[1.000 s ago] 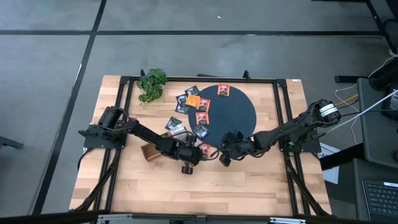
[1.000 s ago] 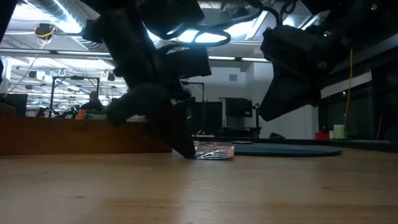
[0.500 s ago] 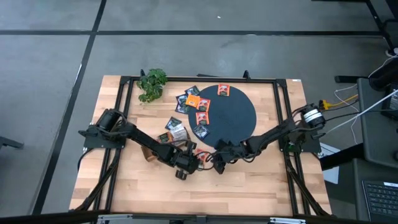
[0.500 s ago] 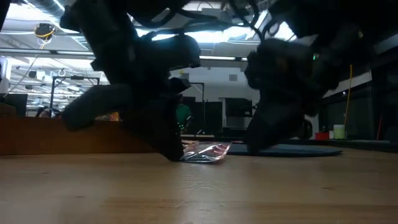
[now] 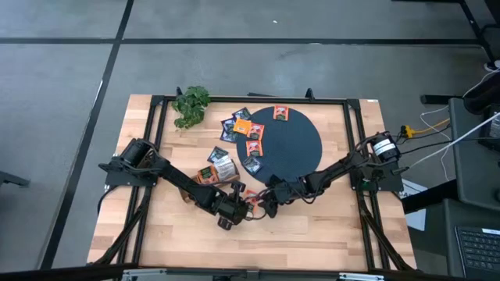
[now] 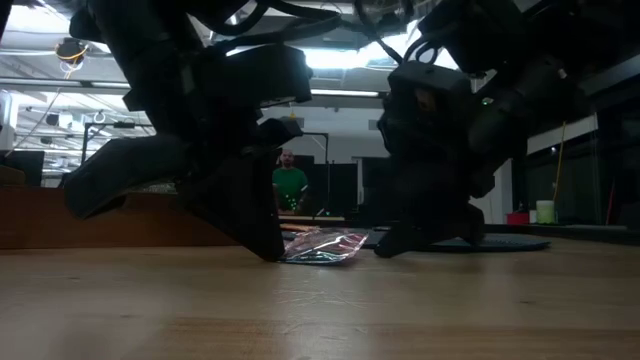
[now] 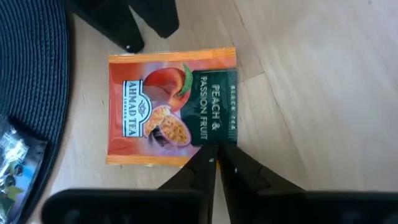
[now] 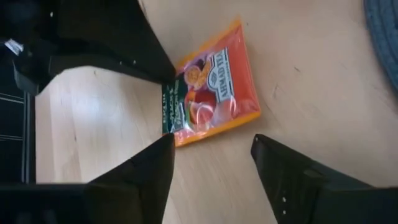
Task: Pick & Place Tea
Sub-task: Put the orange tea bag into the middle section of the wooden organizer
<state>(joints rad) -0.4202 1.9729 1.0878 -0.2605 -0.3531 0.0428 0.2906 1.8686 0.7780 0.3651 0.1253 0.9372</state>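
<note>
An orange tea sachet [image 7: 173, 106] with a green end lies on the wood between my two grippers, near the dark disc [image 5: 293, 144]; it also shows in the high view [image 5: 251, 200] and the low view [image 6: 322, 247]. My left gripper [image 7: 216, 163] is shut at the sachet's green end. My right gripper [image 8: 211, 155] stands open on the opposite side, its fingers apart and short of the sachet's orange end. Several more sachets [image 5: 248, 129] lie on the disc's left part and on the table beside it. My left gripper has the sachet's green end at one corner, pinched between the two fingertips. The fingers slant down from the table's left and near side. The sachet lies almost flat, its orange end [image 6: 350, 243] on the wood.
A green plant [image 5: 191, 106] stands at the far left. A brown wooden piece [image 5: 186, 192] shows under my left arm. A person [image 6: 289, 187] stands in the room beyond. Bare wood stretches along the near edge [image 5: 258, 242].
My left gripper has moved toward the table's near edge, and the orange sachet has slid along the wood with it, away from the disc. My right gripper has come down and moved left, toward the sachet.
</note>
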